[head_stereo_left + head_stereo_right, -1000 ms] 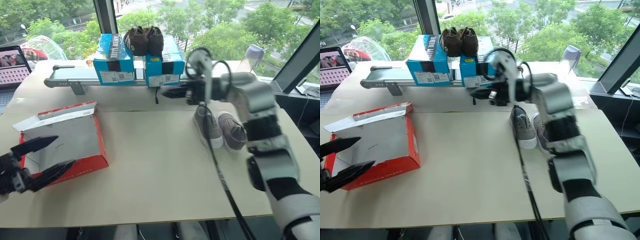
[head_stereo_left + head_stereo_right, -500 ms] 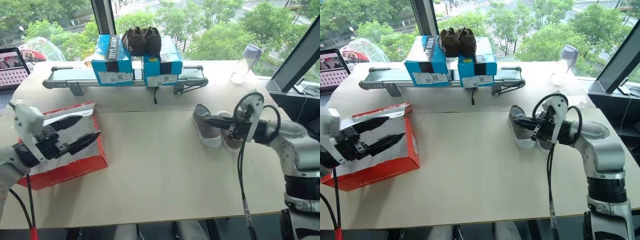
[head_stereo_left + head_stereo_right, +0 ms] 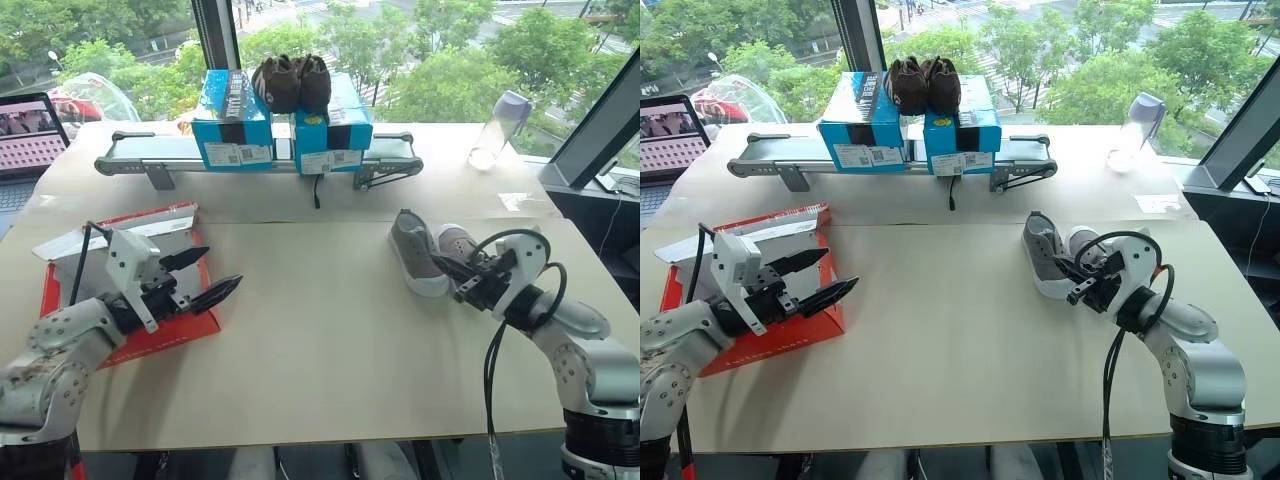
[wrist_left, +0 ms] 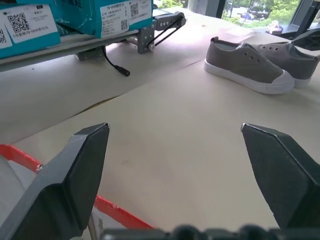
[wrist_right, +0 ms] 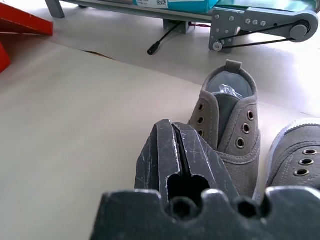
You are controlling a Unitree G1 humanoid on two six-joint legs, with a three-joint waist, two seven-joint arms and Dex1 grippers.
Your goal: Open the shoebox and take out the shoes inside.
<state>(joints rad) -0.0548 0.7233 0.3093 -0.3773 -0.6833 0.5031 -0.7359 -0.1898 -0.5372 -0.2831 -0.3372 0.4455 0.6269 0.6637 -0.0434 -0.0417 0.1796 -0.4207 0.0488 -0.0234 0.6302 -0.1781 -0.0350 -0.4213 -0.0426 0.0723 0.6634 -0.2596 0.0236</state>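
A pale table [image 3: 320, 330] seen from the robot's head. At the left lies the shoebox [image 3: 180, 330], red outside and white inside, open, with its flap [image 3: 110, 232] folded out on the far side. The left gripper [image 3: 200, 278] is level above the box's right wall, its two black fingers [image 3: 215, 294] spread wide with nothing between them, pointing right toward the middle of the table. On the right half of the table stand the shoes [image 3: 417, 252], two grey slip-ons with white soles, side by side and well apart from the box, the left one's toe toward the near edge, the right one's toward the far side. The right gripper [image 3: 1068, 283] is just beside the pair on their near side, its fingers pressed together and empty, tips pointing at the left shoe. Along the far side runs a small conveyor [image 3: 260, 152] bearing two blue boxes [image 3: 232, 120] with a pair of dark brown shoes [image 3: 290, 80] on top. A clear bottle [image 3: 498, 130] stands at the far right; a laptop [image 3: 28, 130] sits at the far left.
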